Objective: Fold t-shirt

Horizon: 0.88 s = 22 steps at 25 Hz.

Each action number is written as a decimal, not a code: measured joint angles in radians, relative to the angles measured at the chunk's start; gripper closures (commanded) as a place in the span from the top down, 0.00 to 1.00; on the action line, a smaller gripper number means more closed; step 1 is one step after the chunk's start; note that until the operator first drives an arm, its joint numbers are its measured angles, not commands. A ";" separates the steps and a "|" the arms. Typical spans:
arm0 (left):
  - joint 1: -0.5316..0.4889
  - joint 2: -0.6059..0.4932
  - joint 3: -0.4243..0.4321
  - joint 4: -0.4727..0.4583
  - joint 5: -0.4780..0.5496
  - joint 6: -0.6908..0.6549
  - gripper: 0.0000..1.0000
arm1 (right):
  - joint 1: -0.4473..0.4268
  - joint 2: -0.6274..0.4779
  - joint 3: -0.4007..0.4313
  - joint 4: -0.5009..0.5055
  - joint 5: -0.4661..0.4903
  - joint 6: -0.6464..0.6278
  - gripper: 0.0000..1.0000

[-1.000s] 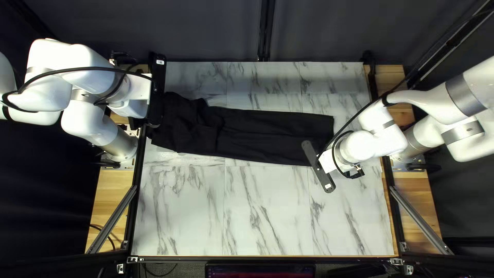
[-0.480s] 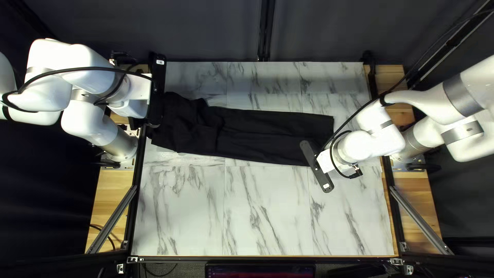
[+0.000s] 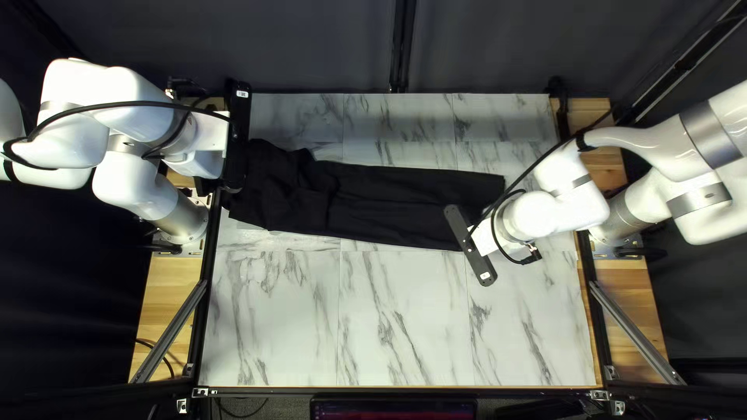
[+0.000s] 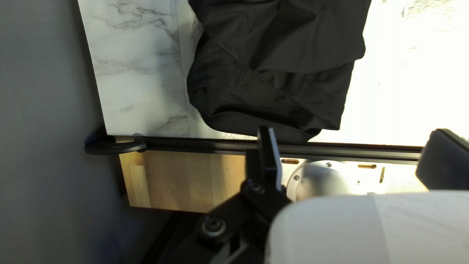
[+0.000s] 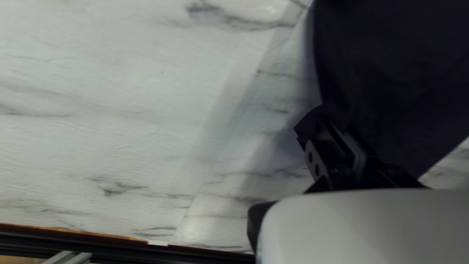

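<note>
Ideally, the black right gripper (image 5: 328,125), pinching the long black cloth shirt (image 3: 405,204) lying across the marbled white table (image 3: 405,327), is folding its edge slowly, low and taut, the black left gripper (image 4: 355,131) hanging open.

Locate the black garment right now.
In the top left view, the black garment lies across the table, left end by my left arm, right end pinched in my right gripper.

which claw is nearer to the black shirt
Right. The right claw is shut on an edge of the black shirt; the left claw hangs open by its bunched end, gripping none of it.
</note>
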 measured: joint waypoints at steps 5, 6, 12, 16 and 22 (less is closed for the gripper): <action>0.000 0.000 0.000 0.000 0.000 0.000 1.00 | -0.028 0.052 -0.081 -0.027 0.034 -0.040 0.00; 0.000 0.000 0.000 0.000 0.000 0.000 1.00 | -0.032 0.063 -0.098 -0.032 0.040 -0.048 0.00; 0.000 0.000 0.000 0.000 0.000 0.000 1.00 | -0.044 0.124 -0.184 -0.059 0.064 -0.084 0.00; 0.000 0.000 0.000 0.000 0.000 0.000 1.00 | -0.049 0.162 -0.229 -0.074 0.067 -0.106 0.00; 0.000 0.000 0.000 0.000 0.000 0.000 1.00 | -0.060 0.241 -0.315 -0.089 0.065 -0.145 0.00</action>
